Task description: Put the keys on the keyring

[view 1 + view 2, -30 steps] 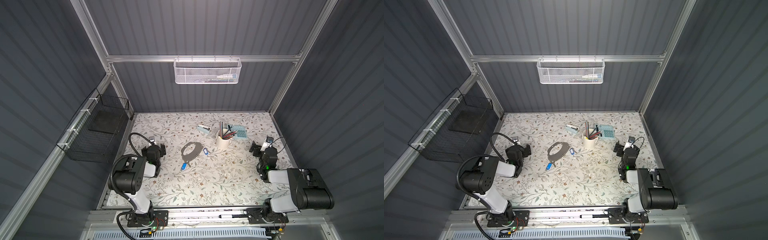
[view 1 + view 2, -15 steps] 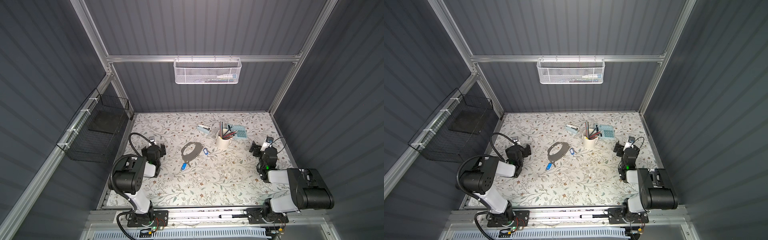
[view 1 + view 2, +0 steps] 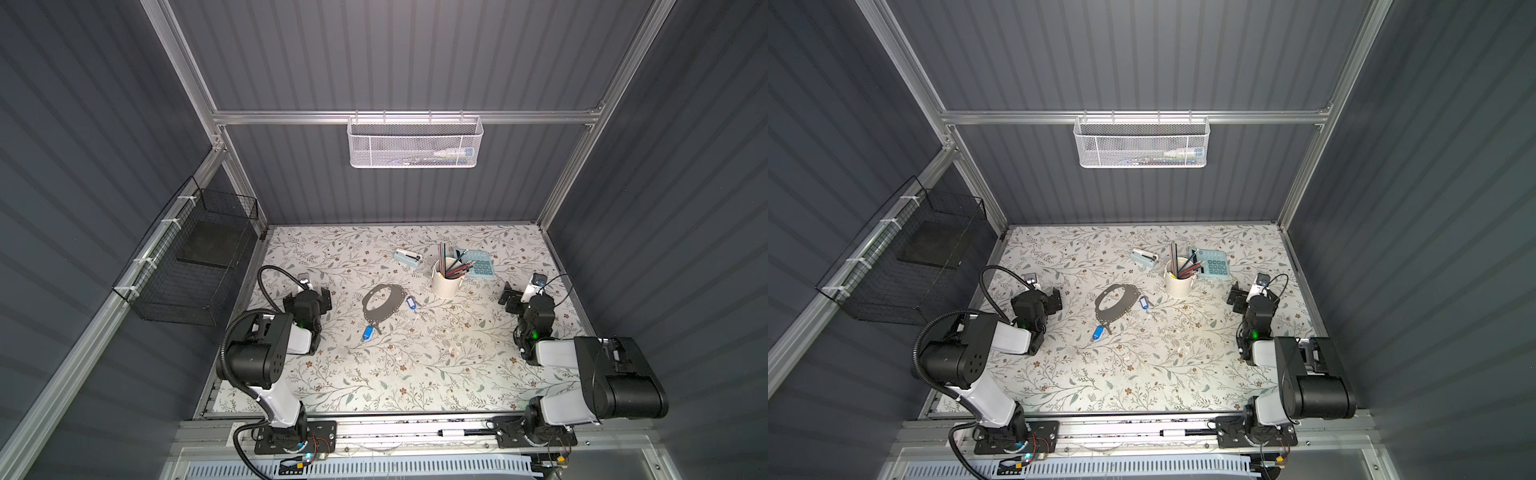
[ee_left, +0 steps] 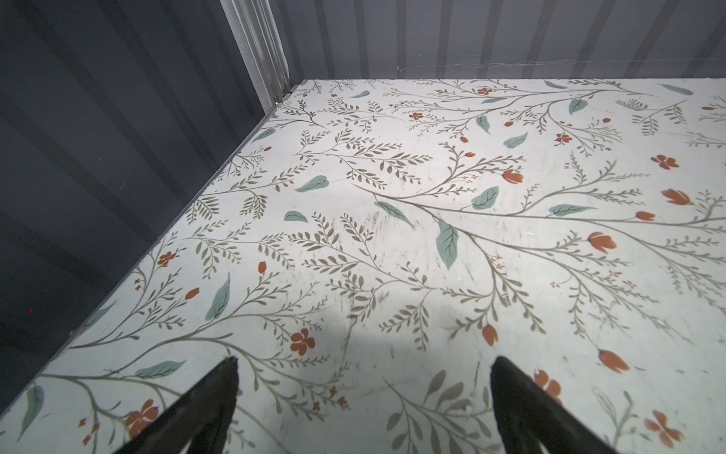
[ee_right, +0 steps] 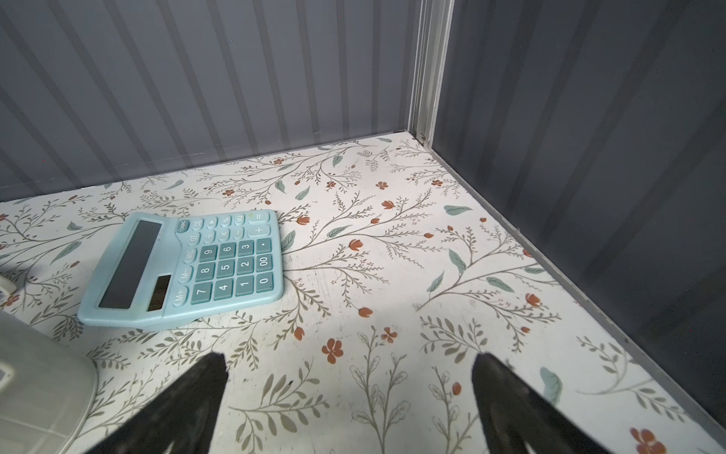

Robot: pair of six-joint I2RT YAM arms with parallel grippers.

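The left gripper [image 4: 363,365] hangs by the table's left edge, jaws wide apart and empty. Nearer the middle, a small metal key with a bright blue plastic tag [image 3: 368,332] lies just beside the near end of the large thin flat grey oval keyring [image 3: 392,311], whose long axis runs near-left to far-right. A second blue-tagged key [image 3: 411,303] lies by its right rim. The right gripper [image 5: 349,359] waits far right, equally spread and empty. Threading looks unstarted; next comes a reach and a fine pinch on a key
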